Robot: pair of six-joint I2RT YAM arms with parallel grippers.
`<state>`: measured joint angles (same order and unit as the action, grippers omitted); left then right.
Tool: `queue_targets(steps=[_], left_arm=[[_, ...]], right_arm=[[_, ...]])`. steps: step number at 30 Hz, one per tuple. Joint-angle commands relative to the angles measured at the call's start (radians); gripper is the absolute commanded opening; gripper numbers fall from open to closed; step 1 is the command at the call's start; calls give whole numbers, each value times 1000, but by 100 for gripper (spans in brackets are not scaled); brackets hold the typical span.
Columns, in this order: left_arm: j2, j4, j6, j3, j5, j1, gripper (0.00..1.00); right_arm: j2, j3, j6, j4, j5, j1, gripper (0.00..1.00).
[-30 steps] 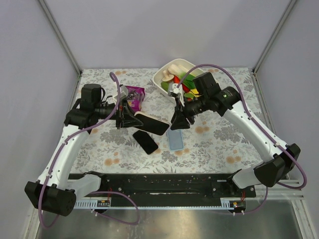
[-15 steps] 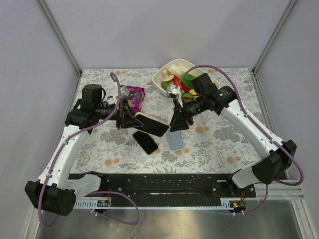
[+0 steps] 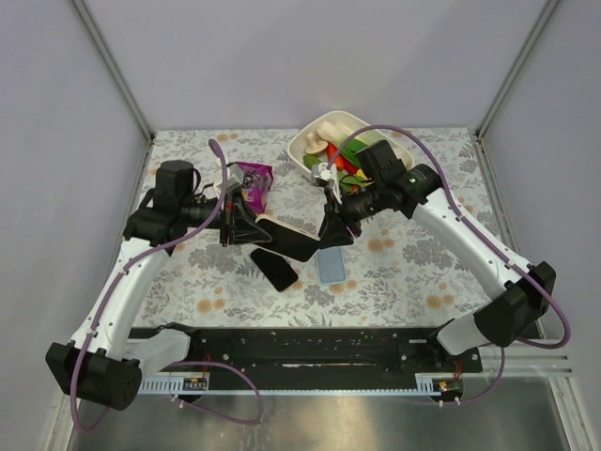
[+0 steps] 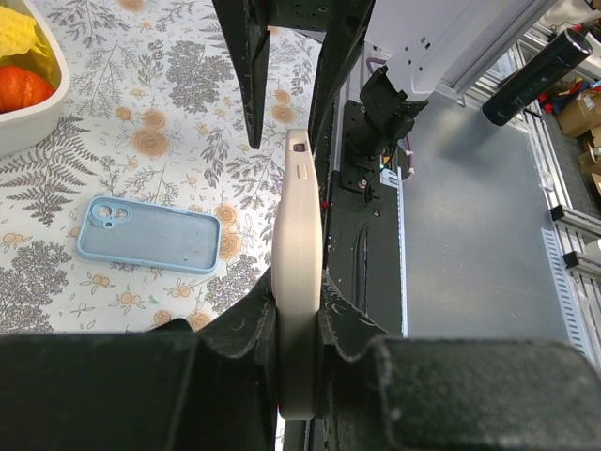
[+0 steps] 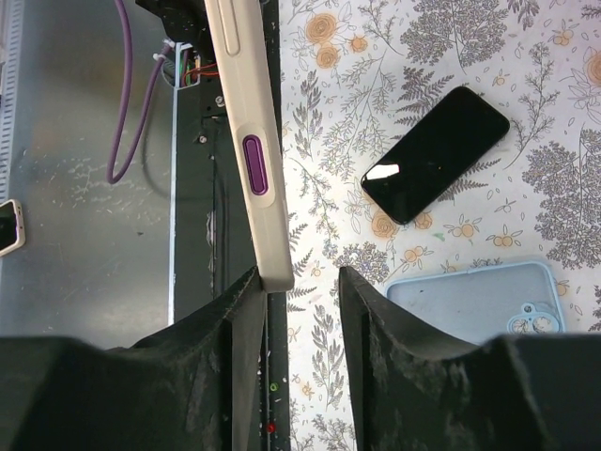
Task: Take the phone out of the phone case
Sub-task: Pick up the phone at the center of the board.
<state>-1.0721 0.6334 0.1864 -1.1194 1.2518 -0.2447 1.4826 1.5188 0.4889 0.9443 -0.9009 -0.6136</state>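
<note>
my left pincer (image 4: 299, 319) is clamped tight on one end of the cream phone case (image 4: 299, 235), held edge-on above the counter (image 3: 413, 272), with the phone (image 3: 293, 242) seated in it. my right pincer (image 5: 296, 287) is at the far end, jaws apart, case corner just beside one finger, not clamped. below: loose black phone (image 3: 274, 268), then empty blue case (image 3: 330, 265), both flat on the counter.
</note>
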Motion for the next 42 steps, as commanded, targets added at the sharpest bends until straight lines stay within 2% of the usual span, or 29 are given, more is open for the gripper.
queue_targets(steps=[1,4,10,13,17,24,29,34,42], left_arm=[[26,-77,-2,-11,100,-4,0],[20,-81,-5,-13,104,-13,0],[24,-199,-97,15,104,-33,0],[26,-239,-128,30,110,-36,0],[17,-254,-131,53,107,-28,0],[6,-366,-226,75,100,-21,0],[-5,-385,-216,75,93,-34,0],[-22,-385,-136,92,104,-73,0],[-25,-403,-110,81,112,-151,0]], right_arm=[[-8,0,2,-39,-4,-6,44],[-2,3,22,-23,-52,-8,38],[-8,-17,57,-15,-125,-14,15],[-38,-22,77,-12,-165,-14,11],[-71,15,163,82,-211,-14,4],[-96,122,336,298,-269,-55,0],[-85,179,463,413,-305,-94,0],[-39,267,612,583,-345,-120,0],[-38,267,672,636,-375,-143,0]])
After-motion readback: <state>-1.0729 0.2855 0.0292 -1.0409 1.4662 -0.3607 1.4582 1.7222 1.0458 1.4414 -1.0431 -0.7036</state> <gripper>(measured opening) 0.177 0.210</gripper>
